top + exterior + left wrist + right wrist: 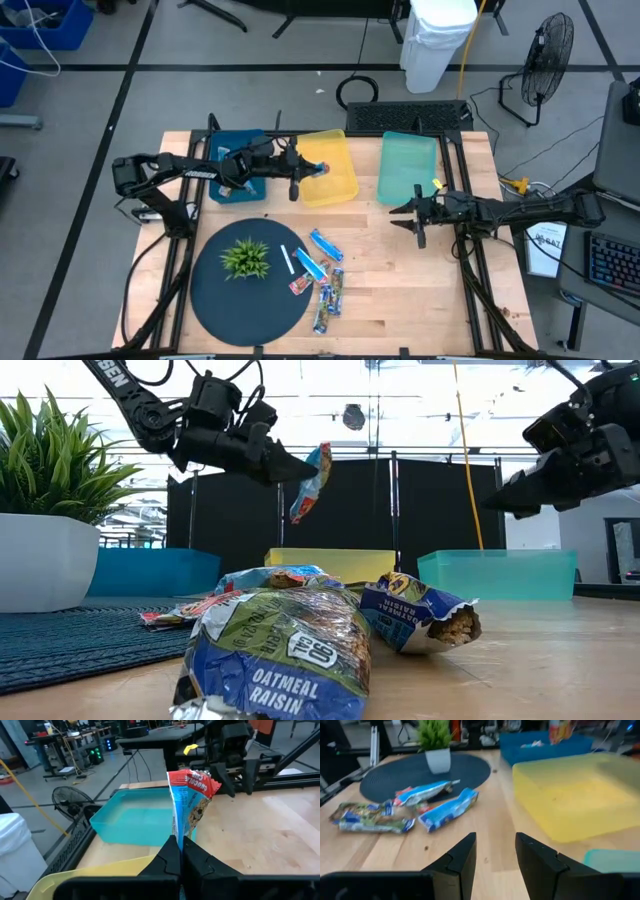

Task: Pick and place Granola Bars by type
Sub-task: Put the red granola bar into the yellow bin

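My left gripper [300, 172] is above the yellow bin [335, 185], shut on one granola bar [192, 800] with a light blue wrapper and a red end; the low view shows this bar [312, 482] in the air. Several more granola bars [322, 280] lie flat on the wood beside the round dark mat [225, 300], some light blue [449, 809], some brownish-green [370, 817]. My right gripper [414, 216] is open and hovers over bare wood near the teal bin [408, 165], its fingers [457, 857] pointing toward the pile. My left gripper pinches the granola bar between its two fingers by the light blue end [180, 834]. The fingers come roughly level from the table's left side, slanting a little down. The bar is lifted clear over the yellow bin, its red end [192, 777] sticking out past the fingertips.
A blue bin [235, 160] with something in it stands left of the yellow one. A small green plant in a white pot [245, 258] and a thin white stick [287, 260] are on the mat. Bare wood lies between the bars and my right gripper.
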Available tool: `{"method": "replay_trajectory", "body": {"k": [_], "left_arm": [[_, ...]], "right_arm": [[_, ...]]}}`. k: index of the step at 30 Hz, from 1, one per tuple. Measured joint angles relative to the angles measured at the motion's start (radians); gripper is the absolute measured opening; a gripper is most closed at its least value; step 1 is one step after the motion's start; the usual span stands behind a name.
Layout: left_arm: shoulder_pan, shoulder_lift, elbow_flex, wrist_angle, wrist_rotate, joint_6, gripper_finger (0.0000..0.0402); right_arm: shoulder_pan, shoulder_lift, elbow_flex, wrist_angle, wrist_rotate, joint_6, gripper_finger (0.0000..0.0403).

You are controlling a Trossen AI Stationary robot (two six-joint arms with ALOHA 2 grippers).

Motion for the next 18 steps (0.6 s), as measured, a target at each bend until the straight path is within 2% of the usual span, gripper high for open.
{"method": "replay_trajectory", "body": {"k": [6,11,15,18], "left_arm": [[0.000,0.000,0.000,-0.005,0.004,0.000,0.0001],[0.000,0.000,0.000,-0.023,0.009,0.000,0.0001],[0.000,0.000,0.000,-0.019,0.008,-0.033,0.0001],[0.000,0.000,0.000,-0.016,-0.039,-0.094,0.0001]], "right_arm": [[0.000,-0.149,0.000,-0.113,0.052,-0.016,0.0127],[0.000,-0.275,0.000,-0.193,0.087,-0.024,0.0109],[0.000,-0.313,0.000,-0.186,0.091,-0.027,0.0092],[0.000,-0.313,0.000,-0.178,0.092,-0.027,0.0085]]}}
